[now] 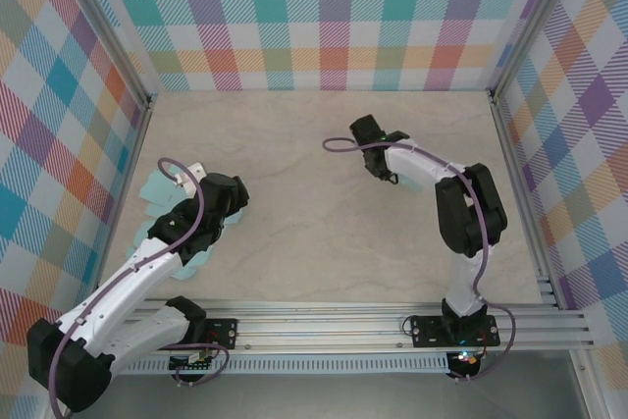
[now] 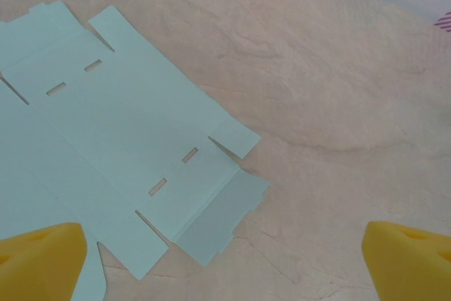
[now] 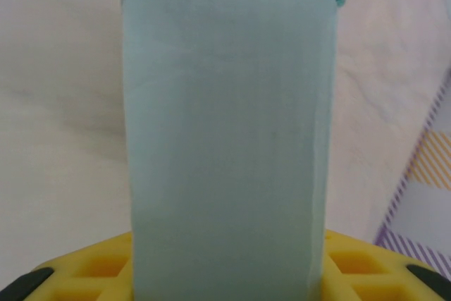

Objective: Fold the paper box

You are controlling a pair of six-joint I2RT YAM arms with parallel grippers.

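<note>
Quick take on where you're at. Your left gripper (image 2: 225, 259) is spread wide with nothing in it. In the left wrist view one yellow tip sits at the bottom left and the other at the bottom right of the frame.

The flat box sheet (image 2: 120, 139) lies unfolded on the table (image 1: 314, 242) and fills the left and upper left of that view. Its long run goes diagonally from the upper left down toward the bottom centre, and the two rows of little slots run across that line. So the sheet is off to the left of your gripper's centre. The left tip is over paper, the right tip over bare marbled tabletop. A pale side tab (image 2: 222, 216) is the bit closest to the middle.

In the top view the left gripper (image 1: 221, 205) is right over the sheet (image 1: 157, 188) on the left side of the frame, so it's clearly the nearer arm.

Your right gripper (image 1: 378, 166) is well apart, up in the centre right. In its own wrist view it looks clamped on a folded piece (image 3: 225, 139) of the same pale teal paper, standing straight up out of the yellow pads.

I'd guess the next move belongs to the right arm, and the left one would need to shift left before closing on an edge.
</note>
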